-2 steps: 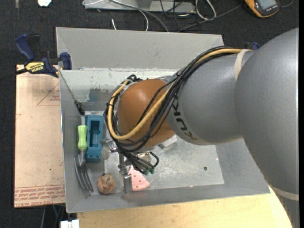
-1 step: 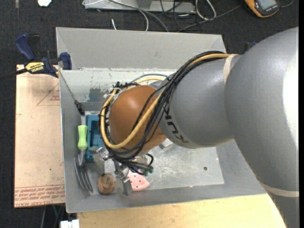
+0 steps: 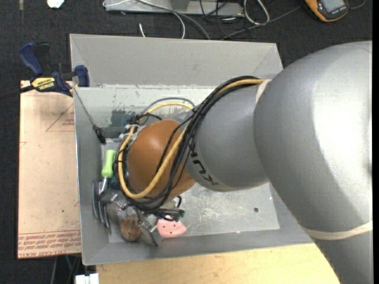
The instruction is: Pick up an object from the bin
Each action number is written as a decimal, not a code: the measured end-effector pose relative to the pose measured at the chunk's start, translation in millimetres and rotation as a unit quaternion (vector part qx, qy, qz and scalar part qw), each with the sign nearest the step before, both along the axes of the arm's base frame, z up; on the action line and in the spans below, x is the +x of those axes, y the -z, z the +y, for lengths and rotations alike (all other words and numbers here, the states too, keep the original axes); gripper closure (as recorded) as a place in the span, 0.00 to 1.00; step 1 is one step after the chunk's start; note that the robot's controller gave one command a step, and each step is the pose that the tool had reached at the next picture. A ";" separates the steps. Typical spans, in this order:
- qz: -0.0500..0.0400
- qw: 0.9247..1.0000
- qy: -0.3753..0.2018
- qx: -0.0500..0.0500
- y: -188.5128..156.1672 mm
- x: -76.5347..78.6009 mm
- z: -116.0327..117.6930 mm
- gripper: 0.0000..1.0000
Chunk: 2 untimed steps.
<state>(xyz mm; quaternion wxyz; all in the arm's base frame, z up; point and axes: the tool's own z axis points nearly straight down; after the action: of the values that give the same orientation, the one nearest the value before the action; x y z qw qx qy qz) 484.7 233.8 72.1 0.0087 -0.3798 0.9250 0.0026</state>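
Hovering over the left end of the bin point(image 3: 237, 215), the arm point(image 3: 249, 141) is masking part of the heap with its orange cover point(image 3: 151, 158). Gripper point(image 3: 115, 203) state, released or clenched: cannot tell. A green tube point(image 3: 108, 163), a brown lump point(image 3: 130, 229) and a pink piece point(image 3: 170, 228) are lying nearest. Judging this as the approach step, with nothing seen lifted. The next move is calling for closing on one piece and rising clear.

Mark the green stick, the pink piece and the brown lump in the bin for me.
green stick point(image 3: 108, 163), camera view, on its middle.
pink piece point(image 3: 171, 229), camera view, on its flat top.
brown lump point(image 3: 130, 230), camera view, on its rounded top.
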 end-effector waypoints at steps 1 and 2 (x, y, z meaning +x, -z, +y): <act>-0.004 0.987 -0.160 -0.001 0.1 -1.2 -5.5 1.00; -0.004 0.987 -0.160 -0.001 -0.4 -1.2 -5.4 1.00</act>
<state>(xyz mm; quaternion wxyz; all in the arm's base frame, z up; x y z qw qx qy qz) 483.5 228.4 72.5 0.0115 -0.5230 0.8522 0.0018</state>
